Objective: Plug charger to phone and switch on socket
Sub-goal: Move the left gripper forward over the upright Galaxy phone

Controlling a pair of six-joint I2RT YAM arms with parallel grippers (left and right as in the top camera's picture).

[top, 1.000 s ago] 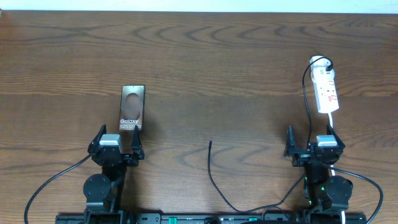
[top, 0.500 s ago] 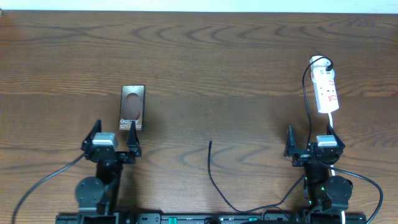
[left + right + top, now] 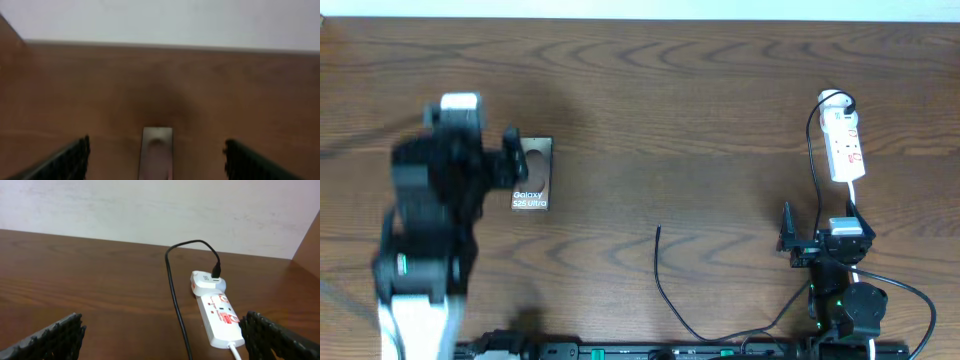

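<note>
left end effector spread, arm high | right end effector spread

- The counter is dark brown wood with visible grain, smooth and faintly sheened.
- The phone has a bronze-brown face, smooth and softly glossy, with white printed lettering.
- The socket is glossy white plastic with red markings.
- The charger cable looks like matt black rubber.
- The right pincer has black pads, ribbed and matt.
- The wall behind is pale and matt.
</note>
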